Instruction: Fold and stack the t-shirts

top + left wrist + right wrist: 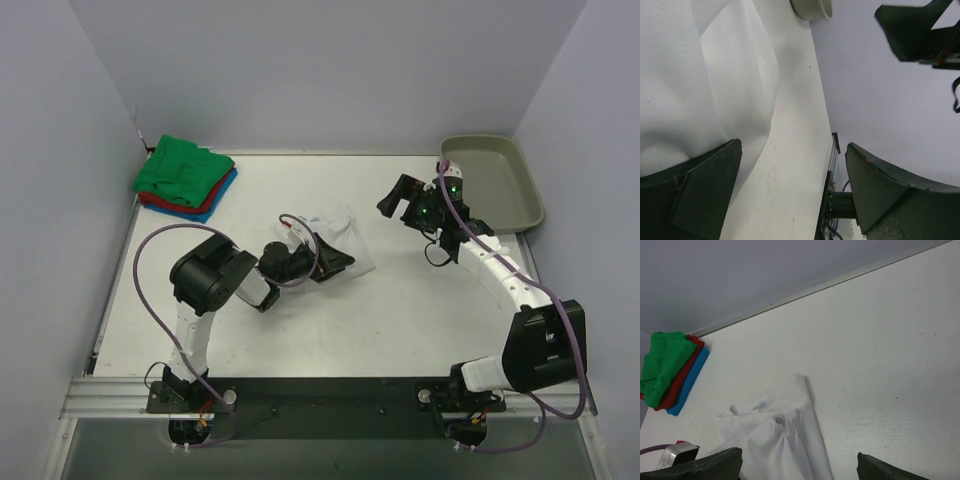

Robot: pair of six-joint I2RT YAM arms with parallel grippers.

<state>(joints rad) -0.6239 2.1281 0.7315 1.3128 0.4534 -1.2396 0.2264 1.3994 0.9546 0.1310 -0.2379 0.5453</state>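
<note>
White tabletop (430,320) fills my overhead view, with the arm bases at 6 o'clock. Near the centre my left tool (338,258) sits low with its jaws spread wide. One finger (695,195) is over the edge of the white t-shirt (345,228), gripping nothing. That shirt lies rumpled mid-tabletop. Toward 2 o'clock my right tool (408,203) hangs above bare surface, jaws wide apart and empty. Far off at 10 o'clock sits the folded stack (185,175), green over red over blue. In the 2 o'clock corner is the grey-beige tray (528,195).
</note>
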